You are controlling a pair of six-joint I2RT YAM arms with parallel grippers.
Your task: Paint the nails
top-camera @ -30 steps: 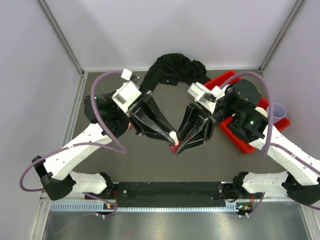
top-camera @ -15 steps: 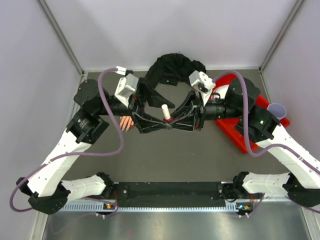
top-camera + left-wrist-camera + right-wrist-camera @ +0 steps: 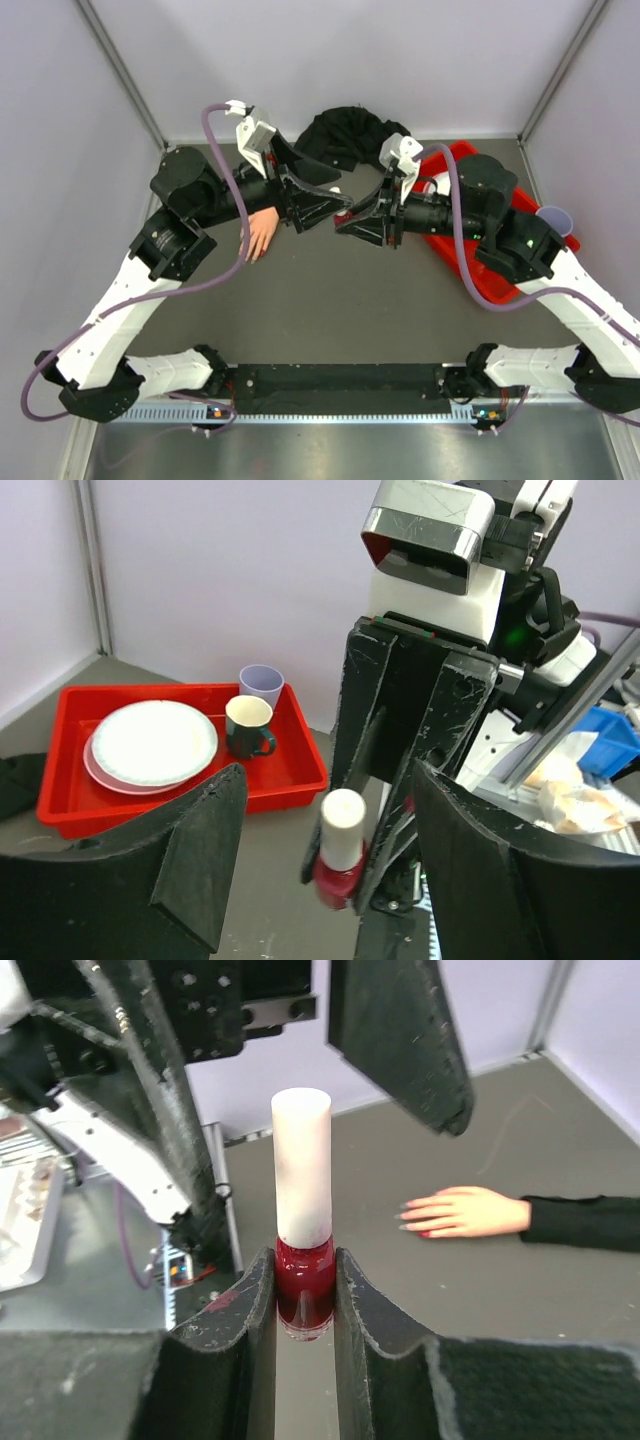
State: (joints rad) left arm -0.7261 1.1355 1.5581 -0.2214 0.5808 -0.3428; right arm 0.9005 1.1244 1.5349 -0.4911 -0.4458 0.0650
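I judge the task under way: the right fingers (image 3: 245, 1310) clamp the polish bottle (image 3: 303, 1295) with its cap (image 3: 301, 1160) on, the left fingers (image 3: 195, 850) stand wide beside it, and one nail on the mannequin hand (image 3: 470, 1212), resting on the surface (image 3: 480, 1140), is already painted red.

Overhead camera looks down from behind — the wrist cameras face each other, sharing the bottle (image 3: 340, 865) (image 3: 302, 1215).

Left gripper (image 3: 325, 790) gapes wide, right gripper (image 3: 303, 1272) clamped tight (tips facing, nearly meeting).
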